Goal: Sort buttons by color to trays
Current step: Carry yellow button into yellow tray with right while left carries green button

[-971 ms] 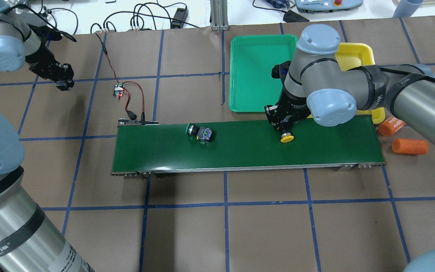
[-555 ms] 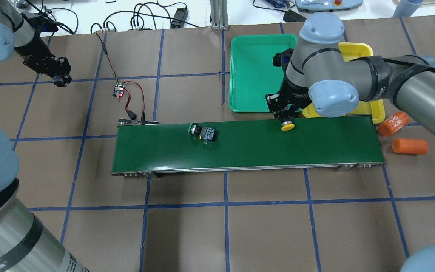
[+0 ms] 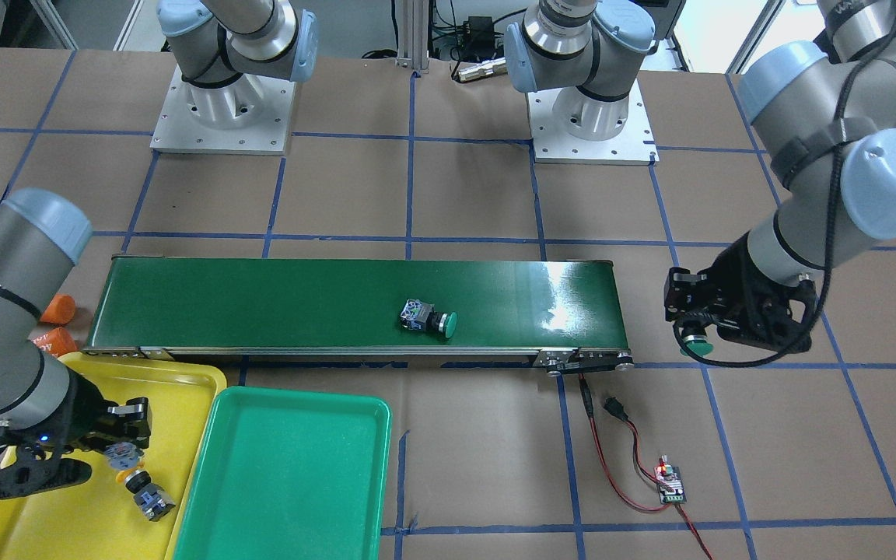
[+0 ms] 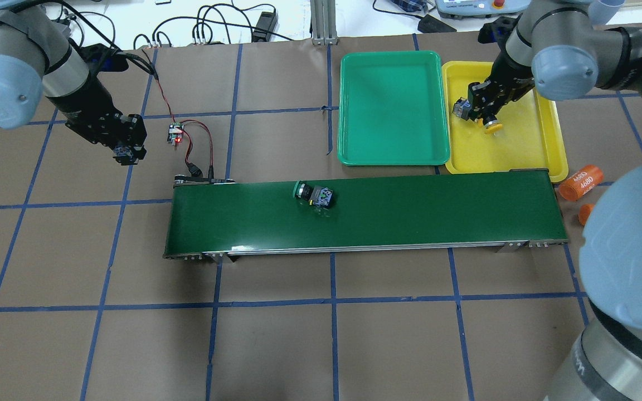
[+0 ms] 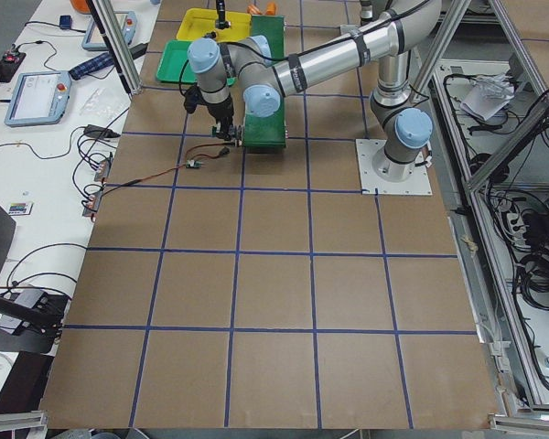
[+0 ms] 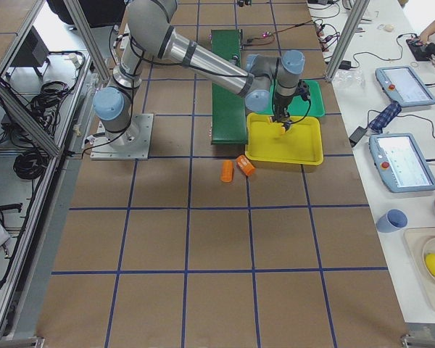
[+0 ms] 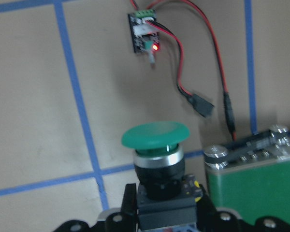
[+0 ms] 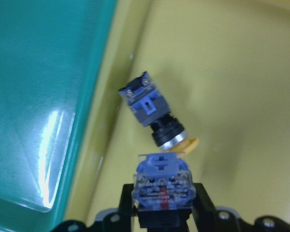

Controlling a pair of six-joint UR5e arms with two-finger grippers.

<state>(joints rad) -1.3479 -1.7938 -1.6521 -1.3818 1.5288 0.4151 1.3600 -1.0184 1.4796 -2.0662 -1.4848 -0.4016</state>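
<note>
The robot's right tool [image 8: 162,195] hangs low over the yellow tray [image 4: 527,150] at the far right of the desk [image 4: 332,334], pinching a yellow button [image 4: 490,127] by its blocky body, cap turned sideways. A second yellow button [image 3: 151,499] lies on its side on the tray floor just beside it, near the wall next to the green tray [image 4: 390,106]. Whether the two buttons touch cannot be told.

Well apart, at the left, the left tool [image 7: 165,205] is pressed onto the body of a green button [image 7: 156,135]. It hovers above bare desk just off the left end of the conveyor belt [image 4: 410,209], with the small circuit board [image 7: 145,34] on the far side. The other green button [image 4: 312,194] lies on its side near the middle of the belt, cap pointing left.

The step in hand looks like the drop of the yellow button into its matching tray. The next move calls for a short descent and a parting of the fingers, set a little away from the button already lying there so that neither is knocked.

Neither green button has reached the green tray. The left arm's load probably has to go onto the belt to travel right, since the trays sit on the right arm's side.
</note>
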